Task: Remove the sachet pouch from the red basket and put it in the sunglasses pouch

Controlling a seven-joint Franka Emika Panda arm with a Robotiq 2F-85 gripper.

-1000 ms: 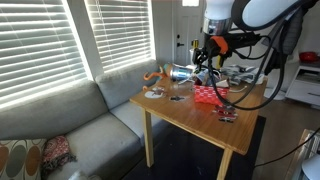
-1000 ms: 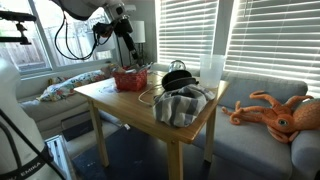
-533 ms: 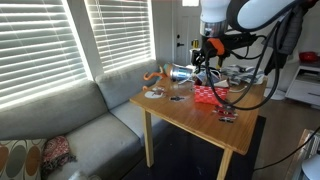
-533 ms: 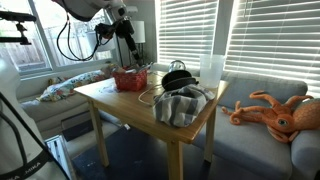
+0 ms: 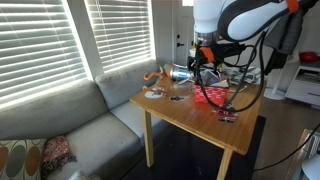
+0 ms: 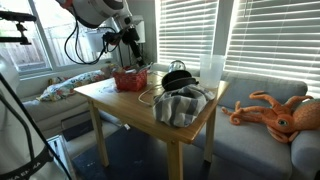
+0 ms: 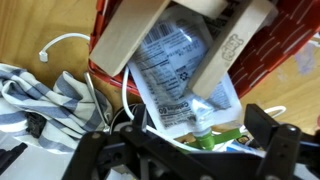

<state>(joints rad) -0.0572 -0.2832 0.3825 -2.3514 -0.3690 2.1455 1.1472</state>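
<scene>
Lowered since a second ago: gripper (image 7: 199, 124) now clear above the red basket (image 7: 275, 60) | fingers (image 7: 232, 48) open and empty, in the air over basket and wooden worktop (image 7: 35, 25) | striped cloth (image 7: 45, 100) beside.

Orange octopus plush (image 6: 272, 111) on grey sofa (image 6: 262, 132), wooden table (image 6: 130, 102)

a white, rounded arm (image 5: 235, 17) with black joints and looped black cables is seen; black finger pads (image 7: 135, 35) are carried by the black gripper (image 7: 185, 45).
</scene>
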